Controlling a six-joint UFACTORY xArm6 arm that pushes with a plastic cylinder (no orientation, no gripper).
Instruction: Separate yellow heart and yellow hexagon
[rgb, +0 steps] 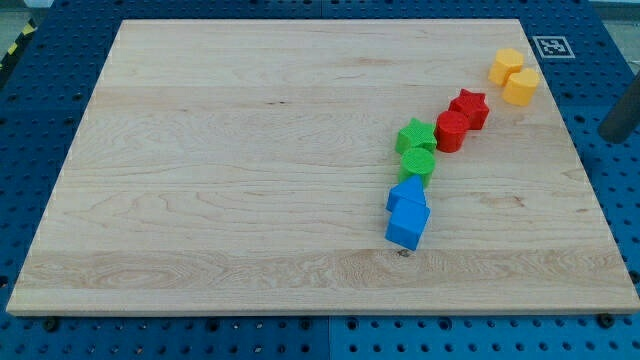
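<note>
Camera view shows a pale wooden worktop (250, 150) lying on a blue pegboard base (40, 90). At the far right of the worktop sit the two yellow blocks, touching each other: the yellow hexagon (506, 65) farther back and to the left, the yellow heart (521, 87) just nearer and to the right. Left of them and nearer, a diagonal chain of blocks runs toward the near side: a red star (469, 108) touching a red cylinder-like block (451, 131), then a green star (416, 135) against a round green block (418, 163), then two blue blocks, one (407, 193) pressed against the other (408, 224). A dark object (620, 112) stands at the right edge, off the worktop and well apart from the yellow pair; it is my right gripper, and its tip shows. The gripper holds nothing. A printed marker tag (550, 46) lies beyond the far right corner.
</note>
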